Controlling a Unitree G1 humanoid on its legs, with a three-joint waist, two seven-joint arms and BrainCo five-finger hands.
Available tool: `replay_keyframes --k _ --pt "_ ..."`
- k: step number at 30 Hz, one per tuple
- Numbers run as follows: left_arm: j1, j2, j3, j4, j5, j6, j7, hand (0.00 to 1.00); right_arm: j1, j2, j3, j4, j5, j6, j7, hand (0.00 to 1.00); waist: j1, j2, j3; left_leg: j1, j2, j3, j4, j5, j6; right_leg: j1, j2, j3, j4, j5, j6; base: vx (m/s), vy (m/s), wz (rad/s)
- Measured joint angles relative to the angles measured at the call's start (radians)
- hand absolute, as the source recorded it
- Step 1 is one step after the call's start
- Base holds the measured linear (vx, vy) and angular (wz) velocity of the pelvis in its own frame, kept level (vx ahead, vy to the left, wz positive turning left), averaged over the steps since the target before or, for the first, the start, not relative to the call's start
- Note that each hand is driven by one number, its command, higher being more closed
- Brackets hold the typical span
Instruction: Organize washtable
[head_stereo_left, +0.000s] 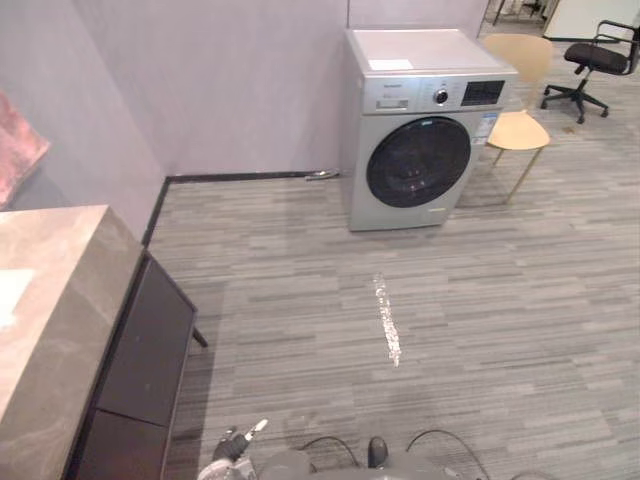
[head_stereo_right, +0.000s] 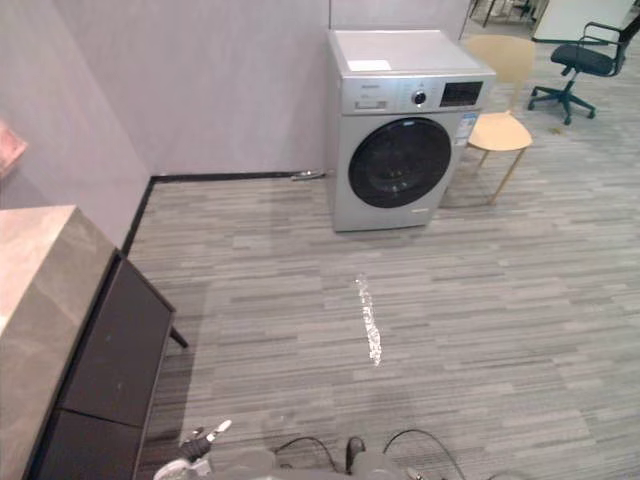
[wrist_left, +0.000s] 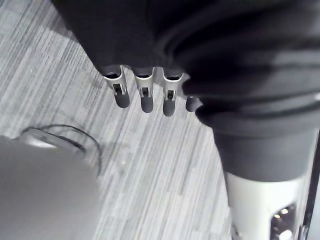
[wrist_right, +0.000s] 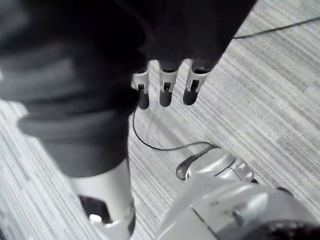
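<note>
The washtable (head_stereo_left: 60, 300) stands at the left, with a grey-brown marble top over a dark cabinet front (head_stereo_left: 145, 350). A white patch (head_stereo_left: 10, 295) lies on its top at the left edge, and something pink (head_stereo_left: 15, 145) shows above it against the wall. My left hand (wrist_left: 142, 97) hangs over the grey striped floor, its fingers relaxed and holding nothing. My right hand (wrist_right: 165, 92) hangs the same way over the floor, fingers straight and empty. Both hands are well away from the washtable.
A silver front-loading washing machine (head_stereo_left: 420, 130) stands against the far wall. Beside it to the right are a light wooden chair (head_stereo_left: 520, 120) and a black office chair (head_stereo_left: 595, 65). A white streak (head_stereo_left: 387, 320) marks the floor in the middle.
</note>
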Motion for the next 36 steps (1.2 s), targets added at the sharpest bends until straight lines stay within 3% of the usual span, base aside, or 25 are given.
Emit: replay_keyframes --k 2,8,10,11,12,13,14,15,16,17,20,22,23,26,27,29,31,34,36 --pt "0.038 -0.008 0.018 0.0 -0.005 0.006 0.0 0.0 0.002 0.004 0.052 -0.015 -0.001 -0.004 0.0 0.0 -0.011 -0.002 -0.027 0.027 0.033 0.083 -0.046 0.03 0.02 0.005 0.016 0.041 -0.034 0.018 0.004 0.13 0.054 -0.8" --pt "-0.012 -0.015 -0.023 -0.002 0.006 0.005 0.002 0.0 0.026 -0.009 0.119 -0.044 -0.018 -0.004 0.001 0.0 -0.012 -0.009 -0.095 0.08 0.031 0.183 -0.161 0.081 0.046 -0.042 0.034 0.134 -0.048 0.031 0.008 0.2 0.066 -0.68" --pt "-0.047 -0.021 -0.066 0.0 0.021 0.005 0.001 0.0 -0.004 -0.008 0.119 -0.059 -0.017 -0.005 0.002 0.0 -0.021 -0.024 -0.107 0.066 -0.014 0.237 -0.124 0.138 0.028 -0.049 0.012 0.203 -0.039 0.043 0.004 0.15 0.129 -1.06" --pt "-0.065 -0.021 -0.093 0.004 0.026 -0.005 0.002 0.0 -0.028 0.001 0.117 -0.059 -0.017 -0.005 0.002 0.0 -0.034 -0.055 -0.098 0.027 -0.037 0.225 -0.082 0.132 0.056 -0.059 -0.024 0.24 -0.026 0.043 0.004 0.06 0.121 -0.87" --pt "-0.083 -0.02 -0.121 0.004 0.037 -0.015 0.002 0.0 -0.044 0.012 0.106 -0.06 -0.016 -0.006 0.002 0.0 -0.04 -0.036 -0.108 0.053 -0.032 0.207 -0.249 0.137 0.076 -0.095 -0.011 0.238 0.019 0.04 0.007 0.03 0.096 -0.94" --pt "-0.094 -0.025 -0.129 -0.001 0.043 -0.017 0.002 0.0 -0.053 0.011 0.105 -0.068 -0.015 -0.006 0.003 0.0 -0.039 -0.016 -0.097 0.063 0.008 0.22 -0.329 0.221 0.047 -0.122 0.021 0.227 0.069 0.034 0.012 -0.02 0.007 -1.25" --pt "-0.105 -0.023 -0.124 0.0 0.044 -0.016 0.005 0.0 -0.067 0.035 0.108 -0.089 -0.015 -0.006 0.007 0.0 -0.037 -0.02 -0.081 0.09 0.005 0.283 -0.328 0.222 0.078 -0.181 0.033 0.206 0.202 0.006 0.025 -0.01 -0.01 -1.09" --pt "-0.107 -0.017 -0.125 0.001 0.045 -0.015 0.006 0.0 -0.061 0.04 0.109 -0.108 -0.008 -0.012 0.019 0.0 -0.047 -0.028 -0.07 0.099 0.002 0.307 -0.317 0.22 0.077 -0.214 0.035 0.172 0.272 0.002 0.03 0.01 0.027 -1.17" --pt "-0.108 -0.006 -0.126 0.0 0.047 -0.015 0.006 0.0 -0.058 0.053 0.105 -0.132 0.007 -0.012 0.021 0.0 -0.064 -0.041 -0.048 0.133 0.004 0.351 -0.308 0.209 0.075 -0.257 0.03 0.083 0.379 0.009 0.031 0.05 0.084 -0.96" --pt "-0.091 -0.004 -0.127 0.0 0.056 -0.013 0.005 0.0 -0.06 0.061 0.101 -0.146 0.025 -0.016 0.02 0.0 -0.07 -0.033 -0.036 0.169 0.016 0.416 -0.321 0.185 0.108 -0.285 0.013 -0.039 0.49 -0.023 0.006 0.04 0.115 -1.0" --pt "-0.058 -0.015 -0.125 0.001 0.065 -0.005 0.003 0.0 -0.05 0.077 0.072 -0.145 0.024 -0.026 0.02 0.0 -0.088 -0.049 -0.035 0.226 0.032 0.504 -0.346 0.172 0.088 -0.291 -0.107 -0.296 0.644 -0.11 -0.027 0.05 0.11 -0.85" --pt "-0.053 -0.015 -0.127 -0.001 0.065 -0.006 0.002 0.0 -0.055 0.088 0.016 -0.122 0.022 -0.026 0.02 0.0 -0.088 -0.049 -0.036 0.222 0.048 0.548 -0.346 0.164 0.074 -0.268 -0.148 -0.376 0.601 -0.126 -0.021 0.07 0.017 -0.88" --pt "-0.048 -0.003 -0.131 0.001 0.065 -0.005 0.003 0.0 -0.064 0.089 -0.04 -0.087 0.02 -0.022 0.019 0.0 -0.085 -0.049 -0.036 0.212 0.052 0.573 -0.343 0.159 0.065 -0.228 -0.176 -0.434 0.494 -0.126 -0.023 0.09 -0.024 -1.03" --pt "-0.049 0.015 -0.159 0.017 0.064 -0.005 0.003 0.0 -0.059 0.088 -0.101 -0.038 0.018 -0.017 0.014 0.0 -0.091 -0.065 -0.046 0.199 0.037 0.589 -0.334 0.143 0.039 -0.128 -0.178 -0.426 0.231 -0.066 -0.001 0.09 -0.074 -0.48" --pt "-0.054 0.017 -0.173 0.021 0.064 -0.005 0.001 0.0 -0.053 0.085 -0.119 -0.026 0.009 -0.01 0.012 0.0 -0.091 -0.069 -0.05 0.198 0.042 0.588 -0.326 0.141 0.035 -0.086 -0.157 -0.42 0.145 -0.067 0.001 0.17 -0.141 -0.39" --pt "-0.05 -0.004 -0.181 0.028 0.064 -0.007 -0.001 0.0 -0.039 0.053 -0.127 0.0 -0.008 -0.002 0.012 0.0 -0.09 -0.018 -0.057 0.2 0.075 0.588 -0.304 0.135 0.014 -0.035 -0.102 -0.399 0.033 -0.021 -0.012 0.22 -0.155 -0.47" --pt "-0.05 -0.018 -0.181 0.039 0.064 -0.007 -0.003 0.0 -0.03 0.044 -0.128 0.002 -0.008 0.0 0.012 0.0 -0.092 -0.001 -0.068 0.213 0.083 0.588 -0.286 0.139 -0.007 -0.009 -0.086 -0.377 -0.001 -0.015 -0.018 0.18 -0.087 -0.4" --pt "-0.048 -0.011 -0.181 0.042 0.076 -0.007 -0.02 0.0 -0.023 0.04 -0.105 0.002 -0.008 0.0 0.014 0.0 -0.09 -0.01 -0.071 0.222 0.1 0.596 -0.18 0.144 -0.02 0.052 -0.077 -0.336 -0.03 -0.014 -0.018 0.09 -0.056 -0.36" --pt "-0.039 0.006 -0.177 0.038 0.076 -0.007 -0.02 0.0 -0.027 0.038 -0.05 0.002 -0.007 -0.001 0.017 0.0 -0.089 -0.028 -0.078 0.153 0.144 0.607 0.03 0.14 -0.027 0.063 -0.069 -0.3 -0.043 -0.017 -0.02 0.04 -0.123 -0.46"
